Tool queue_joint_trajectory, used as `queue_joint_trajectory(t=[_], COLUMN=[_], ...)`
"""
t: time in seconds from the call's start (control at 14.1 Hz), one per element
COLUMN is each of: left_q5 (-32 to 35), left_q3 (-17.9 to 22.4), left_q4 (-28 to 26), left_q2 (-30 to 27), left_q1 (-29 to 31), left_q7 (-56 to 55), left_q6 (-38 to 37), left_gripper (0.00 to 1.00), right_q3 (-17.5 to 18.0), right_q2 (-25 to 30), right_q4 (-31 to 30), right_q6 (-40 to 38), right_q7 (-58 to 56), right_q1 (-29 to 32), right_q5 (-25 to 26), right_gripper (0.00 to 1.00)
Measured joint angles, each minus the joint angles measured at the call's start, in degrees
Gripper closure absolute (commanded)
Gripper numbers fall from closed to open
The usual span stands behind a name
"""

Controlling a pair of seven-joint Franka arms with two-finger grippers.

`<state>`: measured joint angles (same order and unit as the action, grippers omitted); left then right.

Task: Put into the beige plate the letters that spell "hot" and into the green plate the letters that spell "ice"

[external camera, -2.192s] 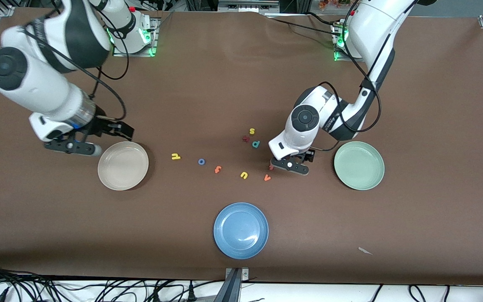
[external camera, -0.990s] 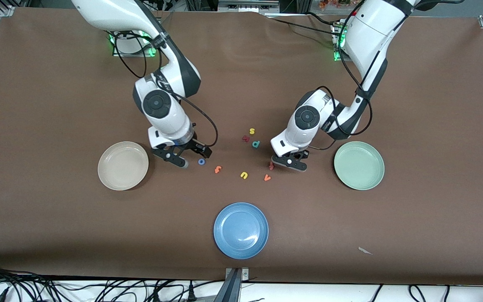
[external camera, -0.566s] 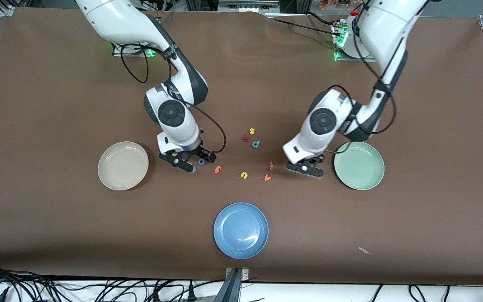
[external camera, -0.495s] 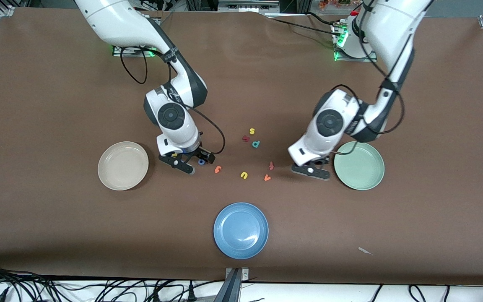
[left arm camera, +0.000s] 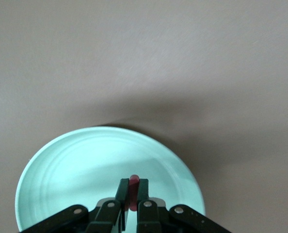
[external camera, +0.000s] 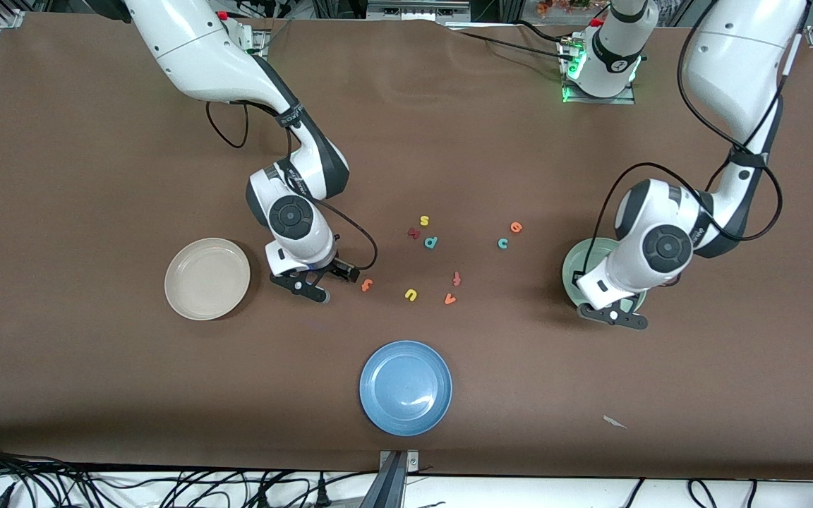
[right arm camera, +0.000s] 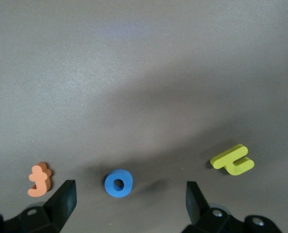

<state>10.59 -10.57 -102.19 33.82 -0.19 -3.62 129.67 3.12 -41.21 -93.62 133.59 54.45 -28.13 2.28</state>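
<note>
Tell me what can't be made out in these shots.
- Front view: the blue o and yellow h are hidden under the open right gripper; only the right wrist view shows them.
- Front view: the red i is hidden under the left gripper, which is shut on it over the green plate.
- Left wrist view: the plate's lower rim is cut off by the picture edge and the fingers.

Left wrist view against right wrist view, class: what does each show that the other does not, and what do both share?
Only the left wrist view shows the green plate and the left pincer shut on a dark red i over it. Only the right wrist view shows the open right pincer above the blue o, with the orange t and yellow h beside it. Both show the brown table.
</note>
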Motion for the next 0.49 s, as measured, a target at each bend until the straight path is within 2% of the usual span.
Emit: queue_joint_trajectory(t=[0.07,0.14,0.28,0.49], left_q5=[0.00,0.00,0.00,0.00], left_q3=[-0.01,-0.11,-0.34,-1.60], left_q4=[-0.04,-0.04,-0.01,0.79], left_q2=[0.86,1.64,2.10,1.05], left_q1=[0.16,0.14,0.07,0.02], left_q7=[0.03,0.03,0.03,0.02], left_q6=[0.02,0.11,0.17,-0.48], left_gripper=[0.05,0.00,0.00,0.00], right_q3=[0.06,0.14,0.26,0.28], right_q2=[-0.13,-0.43,-1.14,-1.62], right_q4=[0.01,0.01,0.03,0.04], right_q6=[0.00,0.00,0.21,0.46], right_q7=[-0.09,-0.11,-0.15,-0.25], right_q1=[-0.01,-0.06,-0.31,-0.49], right_q5=[0.00,0.00,0.00,0.00], right_gripper=[0.01,0.05,0.07,0.17])
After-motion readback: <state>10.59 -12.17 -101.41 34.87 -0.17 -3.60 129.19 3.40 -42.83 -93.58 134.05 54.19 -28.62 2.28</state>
